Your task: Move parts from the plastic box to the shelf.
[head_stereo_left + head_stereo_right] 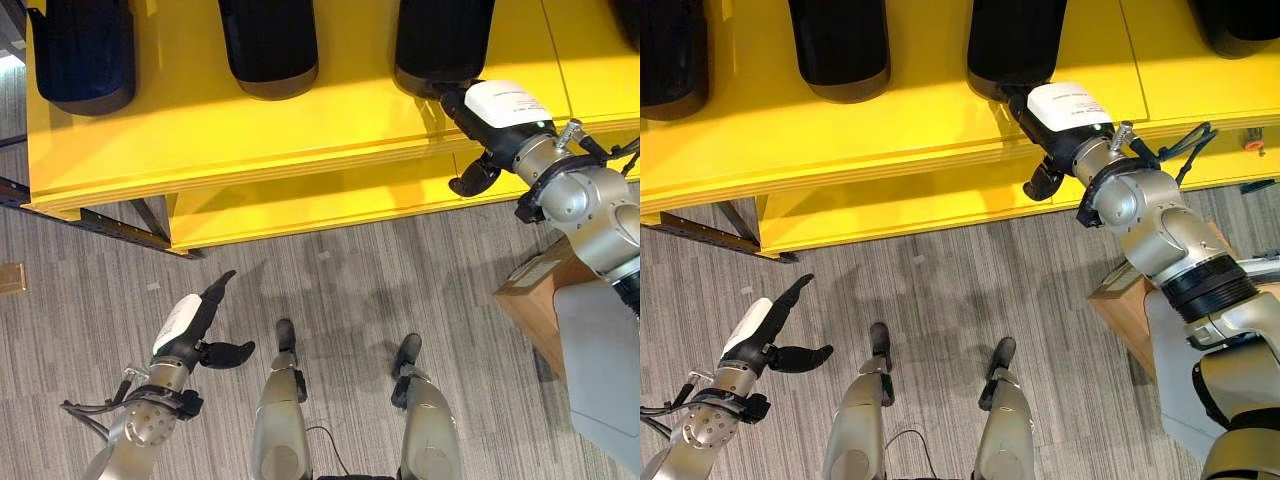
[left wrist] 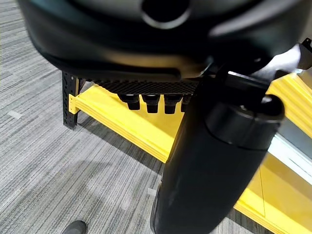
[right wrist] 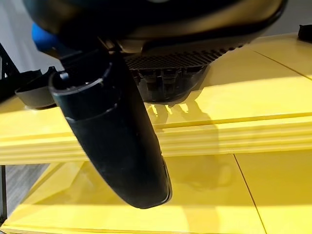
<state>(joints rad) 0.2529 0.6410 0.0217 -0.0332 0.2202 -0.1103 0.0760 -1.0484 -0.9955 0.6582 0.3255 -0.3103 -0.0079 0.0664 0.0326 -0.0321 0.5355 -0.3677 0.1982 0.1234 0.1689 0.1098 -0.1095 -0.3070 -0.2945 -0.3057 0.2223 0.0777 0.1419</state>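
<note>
Several big black parts lie in a row on the yellow shelf (image 1: 200,140); one part (image 1: 268,45) is at the middle and another part (image 1: 440,40) to its right. My right hand (image 1: 505,108), with a white cover, reaches onto the shelf's front edge just below that right part. Its fingers (image 3: 165,90) are straight over the yellow board and hold nothing, with the thumb (image 3: 112,131) hanging off the edge. I cannot tell whether the fingertips touch the part. My left hand (image 1: 185,325) hangs low over the grey floor, open, with nothing in it.
A lower yellow board (image 1: 300,205) juts out under the top one. The shelf's dark steel frame (image 1: 100,222) runs along the left. A brown cardboard box (image 1: 535,290) stands on the floor at the right, with a grey flat panel (image 1: 600,360) beside it.
</note>
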